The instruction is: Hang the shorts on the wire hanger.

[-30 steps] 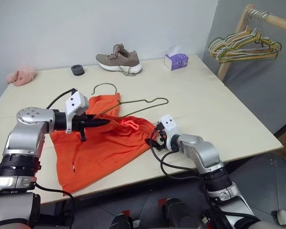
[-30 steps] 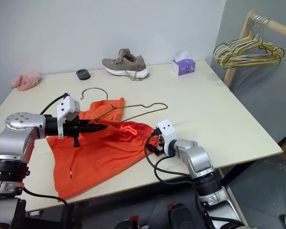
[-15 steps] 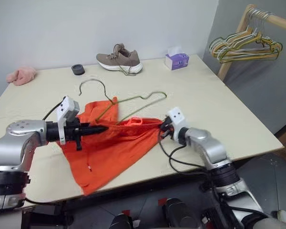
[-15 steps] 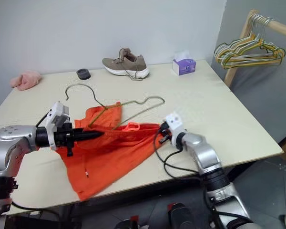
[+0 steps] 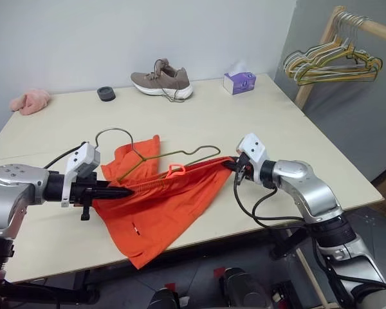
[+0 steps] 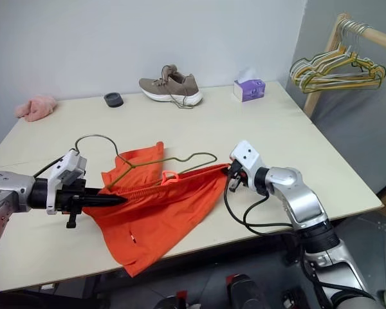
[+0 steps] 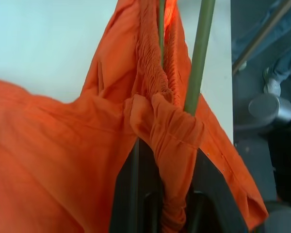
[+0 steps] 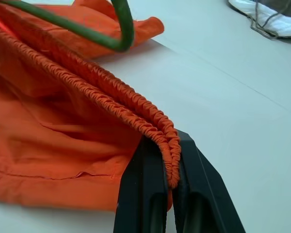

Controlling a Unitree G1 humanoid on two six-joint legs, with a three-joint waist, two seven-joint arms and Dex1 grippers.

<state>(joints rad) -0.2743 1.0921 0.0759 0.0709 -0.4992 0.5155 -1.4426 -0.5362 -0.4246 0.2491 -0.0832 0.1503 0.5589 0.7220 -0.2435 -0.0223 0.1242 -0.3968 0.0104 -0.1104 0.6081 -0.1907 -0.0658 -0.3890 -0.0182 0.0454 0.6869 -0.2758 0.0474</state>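
Left wrist view: left gripper (image 7: pixel 172 194) pinches shorts (image 5: pixel 161 206) beside hanger (image 5: pixel 174 154); right wrist view: right gripper (image 8: pixel 170 182) clamps waistband.

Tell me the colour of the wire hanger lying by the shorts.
Olive green; the wire hanger shows best in the right wrist view.

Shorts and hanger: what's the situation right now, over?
Left gripper and right gripper both shut on the shorts, waistband stretched between them. Wire hanger lies partly under the fabric. Nothing blocking.
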